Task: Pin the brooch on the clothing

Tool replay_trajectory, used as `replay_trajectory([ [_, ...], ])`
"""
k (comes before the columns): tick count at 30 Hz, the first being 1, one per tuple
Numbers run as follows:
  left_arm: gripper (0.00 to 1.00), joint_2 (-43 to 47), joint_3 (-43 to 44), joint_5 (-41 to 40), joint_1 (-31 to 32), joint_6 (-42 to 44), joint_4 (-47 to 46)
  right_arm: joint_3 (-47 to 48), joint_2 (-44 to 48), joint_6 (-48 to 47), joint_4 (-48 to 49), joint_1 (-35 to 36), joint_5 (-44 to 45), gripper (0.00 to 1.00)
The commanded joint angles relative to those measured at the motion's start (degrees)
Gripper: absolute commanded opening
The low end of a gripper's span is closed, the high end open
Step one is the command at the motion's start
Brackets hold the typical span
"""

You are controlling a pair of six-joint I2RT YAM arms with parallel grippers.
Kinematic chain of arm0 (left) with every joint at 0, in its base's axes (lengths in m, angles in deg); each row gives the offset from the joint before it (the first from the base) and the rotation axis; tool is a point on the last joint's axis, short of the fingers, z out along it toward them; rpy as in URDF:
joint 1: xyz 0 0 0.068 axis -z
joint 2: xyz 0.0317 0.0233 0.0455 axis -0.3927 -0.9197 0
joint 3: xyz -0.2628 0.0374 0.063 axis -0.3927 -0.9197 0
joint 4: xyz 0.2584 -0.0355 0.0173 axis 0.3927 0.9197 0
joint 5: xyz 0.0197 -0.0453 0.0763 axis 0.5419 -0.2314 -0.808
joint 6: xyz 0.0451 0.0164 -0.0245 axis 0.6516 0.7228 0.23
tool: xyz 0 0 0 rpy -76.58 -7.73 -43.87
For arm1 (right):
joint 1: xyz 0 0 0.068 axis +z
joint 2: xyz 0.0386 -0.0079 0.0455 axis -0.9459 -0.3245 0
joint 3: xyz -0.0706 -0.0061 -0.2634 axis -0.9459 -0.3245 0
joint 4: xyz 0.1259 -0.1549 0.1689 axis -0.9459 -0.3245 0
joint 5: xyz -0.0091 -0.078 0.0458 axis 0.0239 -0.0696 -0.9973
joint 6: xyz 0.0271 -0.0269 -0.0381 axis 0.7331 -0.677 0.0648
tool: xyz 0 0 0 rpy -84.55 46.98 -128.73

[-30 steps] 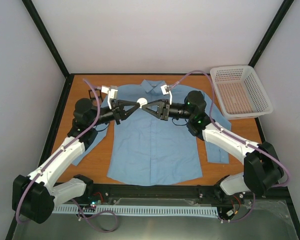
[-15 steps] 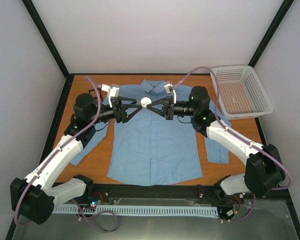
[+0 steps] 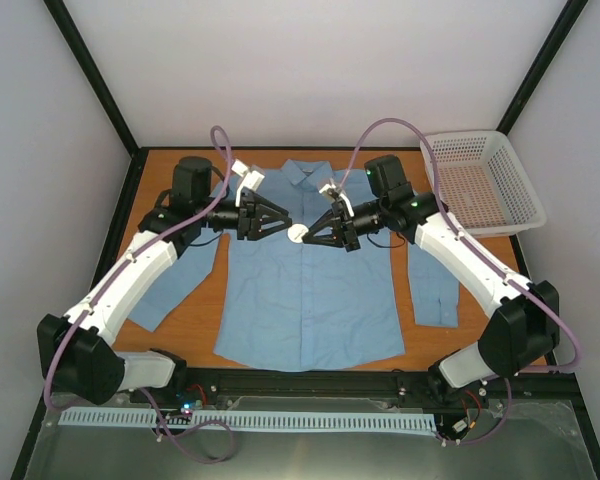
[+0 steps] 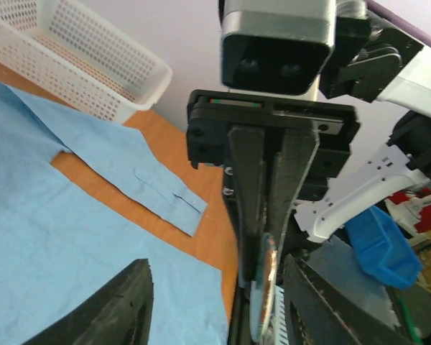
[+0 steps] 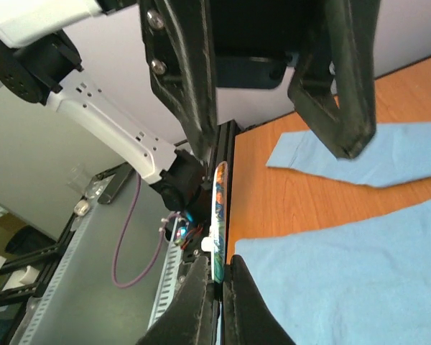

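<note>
Item: light blue long-sleeved button-up shirt (image 3: 310, 300), laid flat and face up on an orange-brown wooden table (image 3: 190, 335), collar toward the far edge, one sleeve lying along each side of the body. Item: small round pale disc brooch (image 3: 298, 233), held over the upper chest of the shirt, just below the collar and close to the button line; it is well clear of the cloth. Holder: black two-finger right gripper (image 5: 219, 277), fingers pressed together on one edge of the brooch; in its wrist view the disc stands edge-on, a thin pale rim with flecks of colour rising from between the pads. Opposite: black two-finger left gripper (image 3: 280, 227), facing the right gripper tip to tip, jaws spread and holding nothing; in its wrist view its two fingers stand well apart, one on either side of the right gripper's closed fingers and the edge-on disc, touching neither as far as can be seen. Item: white plastic mesh basket (image 3: 500, 226), rectangular, at the far right corner of the table, well apart from the brooch.
</note>
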Motion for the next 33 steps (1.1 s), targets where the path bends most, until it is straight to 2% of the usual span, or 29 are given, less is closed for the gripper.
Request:
replay_trajectory([
  [1, 0.48, 0.63, 0.95, 4.10, 0.27, 3.37, 3.29, 1.78, -0.24, -5.31, -5.83, 0.58, -2.06, 0.03],
  [5, 0.49, -0.13, 1.03, 4.34, 1.51, 4.84, 5.23, 1.17, -0.19, -3.99, -4.06, 0.66, -1.35, 0.03],
  [7, 0.46, -0.42, 1.03, 3.18, 2.25, 5.04, 5.56, 1.43, -0.34, -3.99, -4.18, 0.67, -1.34, 0.03],
  [18, 0.17, -1.94, 2.47, 2.43, 3.15, 5.92, 7.39, 1.28, -0.32, -3.78, -4.44, 0.67, -0.65, 0.03],
  [22, 0.12, -2.04, 3.15, 2.65, 3.62, 6.17, 7.59, 1.10, -0.02, -2.03, -3.21, 0.67, 0.66, 0.03],
  [24, 0.02, -2.18, 3.63, 2.41, 3.96, 6.67, 8.05, 0.75, 0.73, 1.25, -0.34, 0.67, 3.25, 0.03],
  [25, 0.01, -1.98, 3.76, 1.88, 4.02, 6.72, 7.97, 0.10, 1.32, 3.55, 1.64, 0.67, 4.77, 0.06],
  [29, 0.01, 2.38, 1.16, -5.31, 4.02, 3.47, 1.12, -4.51, 5.04, 14.00, 11.48, 0.66, 10.96, 0.35],
  [33, 0.01, 9.32, -5.39, -14.16, 3.99, -4.79, -14.41, -12.75, 9.56, 33.55, 28.81, 0.93, 14.14, 0.48],
])
